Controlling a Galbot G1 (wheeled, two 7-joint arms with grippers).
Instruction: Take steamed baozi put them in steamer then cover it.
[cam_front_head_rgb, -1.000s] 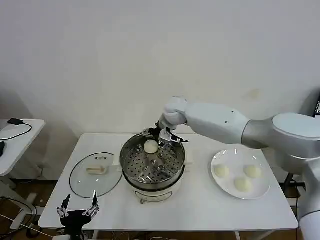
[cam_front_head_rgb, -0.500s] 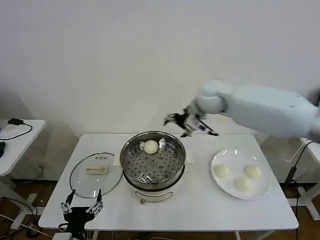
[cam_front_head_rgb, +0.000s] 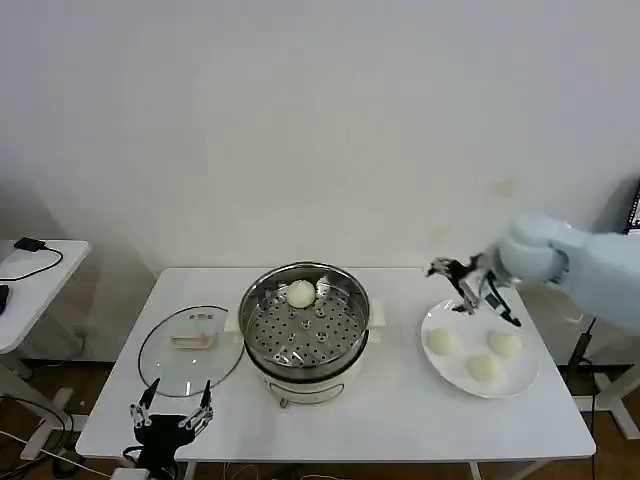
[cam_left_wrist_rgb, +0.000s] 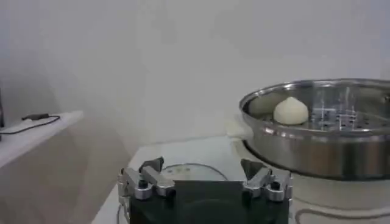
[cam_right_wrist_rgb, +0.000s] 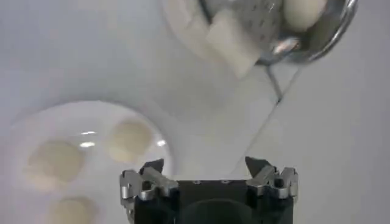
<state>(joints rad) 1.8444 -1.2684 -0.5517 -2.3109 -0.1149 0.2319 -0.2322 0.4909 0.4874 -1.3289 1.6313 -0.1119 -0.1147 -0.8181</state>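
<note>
- Right gripper (cam_front_head_rgb: 470, 283): raised above the far edge of the flat white plate (cam_front_head_rgb: 520, 378), jaws spread and carrying nothing; the right wrist view confirms an empty gap between the fingertips, with the plate below.
- Left gripper (cam_front_head_rgb: 170, 417): held well above the near-left table edge, just in front of the lid, jaws spread and empty.
- Steamed baozi: three small round cream-white buns (cam_front_head_rgb: 484, 366) lie on the plate, close together but not clearly touching. A fourth bun (cam_front_head_rgb: 302, 293) sits on the perforated tray at the far side of the round shiny stainless-steel steamer (cam_front_head_rgb: 305, 372).
- Cover: the round clear glass lid with metal rim and cream bar handle (cam_front_head_rgb: 190, 347) lies flat on the white table (cam_front_head_rgb: 400, 425), just left of the steamer.
- Handling, as a judgement: the buns look soft, light and easily dented, with smooth skins. A gentle pinch across the widest part from above seems safest; a hard squeeze may crush or tear one.
- The lid is likely rigid, heavier and breakable. Its bar handle is the evident place to take hold; the glass itself would probably be slippery.
- The steamer appears stiff and stable on its white base and should not need moving.
- Writing: no brand, label or legible text can be made out on any item.
</note>
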